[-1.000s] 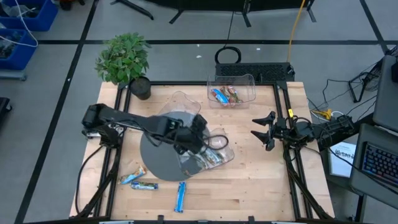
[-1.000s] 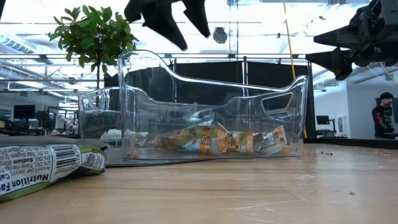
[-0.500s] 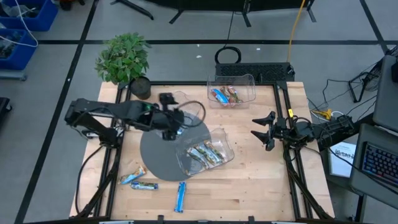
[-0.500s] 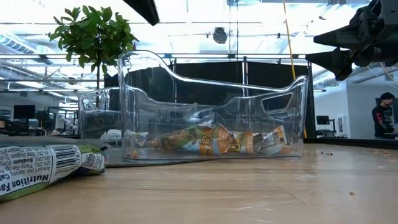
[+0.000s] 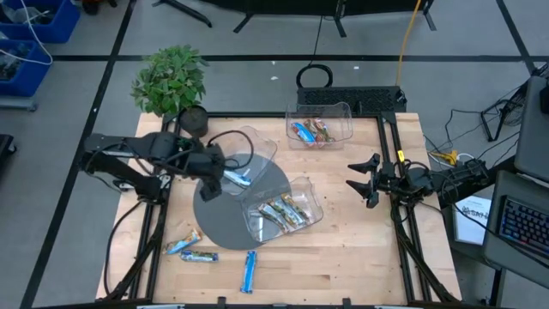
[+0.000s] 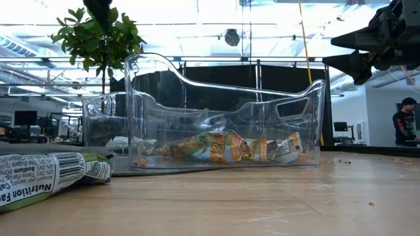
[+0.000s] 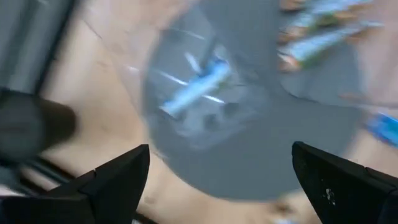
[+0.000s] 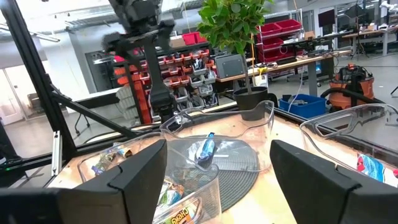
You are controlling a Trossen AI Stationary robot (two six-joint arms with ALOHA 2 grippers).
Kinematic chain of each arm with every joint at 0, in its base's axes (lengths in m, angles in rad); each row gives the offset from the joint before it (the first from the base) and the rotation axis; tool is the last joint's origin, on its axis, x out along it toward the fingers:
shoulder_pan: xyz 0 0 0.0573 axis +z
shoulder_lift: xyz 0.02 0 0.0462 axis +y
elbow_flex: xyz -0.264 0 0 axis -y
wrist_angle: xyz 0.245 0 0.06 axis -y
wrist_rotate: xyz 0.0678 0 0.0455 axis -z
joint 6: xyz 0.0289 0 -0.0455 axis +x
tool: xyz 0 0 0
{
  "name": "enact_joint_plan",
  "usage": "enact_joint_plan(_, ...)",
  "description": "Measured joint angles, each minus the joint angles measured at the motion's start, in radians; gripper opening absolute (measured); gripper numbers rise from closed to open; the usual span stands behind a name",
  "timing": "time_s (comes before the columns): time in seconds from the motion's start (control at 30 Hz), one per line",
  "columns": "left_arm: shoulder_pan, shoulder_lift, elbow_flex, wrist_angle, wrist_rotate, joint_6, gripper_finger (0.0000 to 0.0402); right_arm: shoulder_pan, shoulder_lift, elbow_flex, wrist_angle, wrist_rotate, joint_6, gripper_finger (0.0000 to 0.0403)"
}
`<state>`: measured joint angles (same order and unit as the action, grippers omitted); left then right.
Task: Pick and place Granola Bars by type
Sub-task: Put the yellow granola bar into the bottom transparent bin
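Observation:
My left gripper [image 5: 211, 174] hangs open and empty over the left part of the grey round mat [image 5: 225, 225], beside a clear bin [image 5: 255, 151] that holds one bright blue bar [image 5: 238, 178]. In the left wrist view that blue bar [image 7: 196, 87] lies ahead of my gripper [image 7: 221, 152]. A second clear bin [image 5: 296, 190] holds tan-gold bars [image 5: 281, 211], and a third bin [image 5: 336, 113] at the far edge holds multicolour bars [image 5: 310, 130]. Three loose bars [image 5: 199, 256] lie on the wood near the front edge. My right gripper [image 5: 353, 178] waits open at the table's right side.
A potted plant [image 5: 171, 81] stands at the far left corner. In the low view a greenish wrapped bar [image 6: 46, 177] lies close at the near left, in front of the bin of tan-gold bars [image 6: 223, 147]. Bare wood lies between the bins and the right arm.
My left gripper has drawn back from above the bin of tan-gold bars toward the table's left edge, staying open and empty, and only a fingertip still shows at the top left of the low view. The blue bar in the left bin now shows uncovered.

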<state>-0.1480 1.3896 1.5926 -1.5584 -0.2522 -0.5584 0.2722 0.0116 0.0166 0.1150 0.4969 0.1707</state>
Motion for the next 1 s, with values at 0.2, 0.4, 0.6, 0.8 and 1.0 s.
enact_joint_plan(0.2, -0.064, -0.025, -0.047, -0.006, 0.095, -0.124, 0.0392, 0.000, 0.000, 0.000, -0.003, 0.000, 0.000, 0.0279)
enact_joint_plan(0.4, -0.136, -0.064, -0.185, -0.010, 0.190, -0.237, 0.0392, 0.000, 0.000, 0.000, -0.003, 0.000, 0.000, 0.0279)
enact_joint_plan(0.6, -0.240, -0.113, -0.370, 0.029, 0.268, -0.341, 0.0392, 0.000, 0.000, 0.000, -0.003, 0.000, 0.000, 0.0279)
enact_joint_plan(0.8, -0.325, -0.147, -0.494, 0.160, 0.302, -0.384, 0.0392, 0.000, 0.000, 0.000, -0.003, 0.000, 0.000, 0.0279)
enact_joint_plan(1.0, -0.359, -0.150, -0.569, 0.281, 0.306, -0.417, 0.0392, 0.000, 0.000, 0.000, -0.003, 0.000, 0.000, 0.0279)
